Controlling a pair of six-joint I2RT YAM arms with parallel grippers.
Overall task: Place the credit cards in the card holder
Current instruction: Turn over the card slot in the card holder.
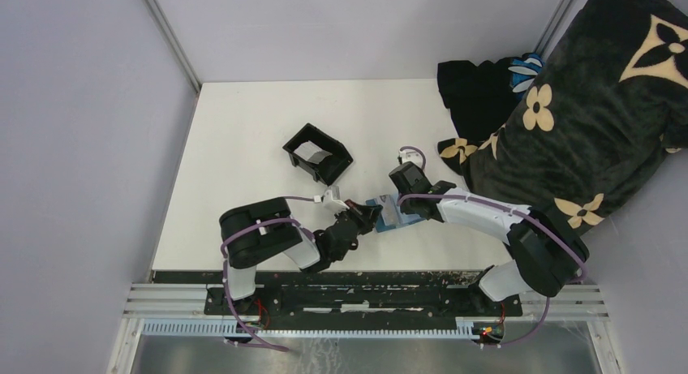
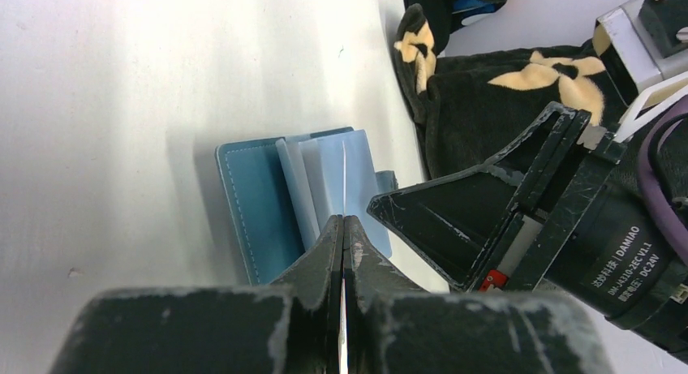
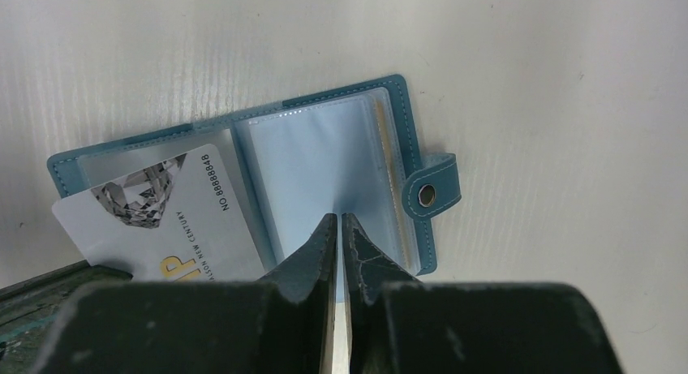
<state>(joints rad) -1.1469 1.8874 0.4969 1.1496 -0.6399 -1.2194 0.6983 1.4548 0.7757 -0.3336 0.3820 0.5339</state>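
The teal-blue card holder point(image 3: 397, 122) lies open on the white table, its clear light-blue sleeves fanned up; it also shows in the top view point(image 1: 390, 218) and the left wrist view point(image 2: 251, 204). My right gripper point(image 3: 339, 218) is shut on one clear sleeve, holding it upright. My left gripper point(image 2: 344, 220) is shut on a pale grey-white credit card point(image 3: 162, 216) marked "VIP". The card's far end sits in the holder's left side; it is edge-on in the left wrist view point(image 2: 344, 167). The two grippers meet over the holder point(image 1: 371, 215) point(image 1: 399, 202).
A black open-topped box point(image 1: 318, 153) stands behind the holder with something pale inside. A black blanket with cream flowers point(image 1: 584, 106) covers the table's right side, close to the right arm. The table's near edge is just below the holder.
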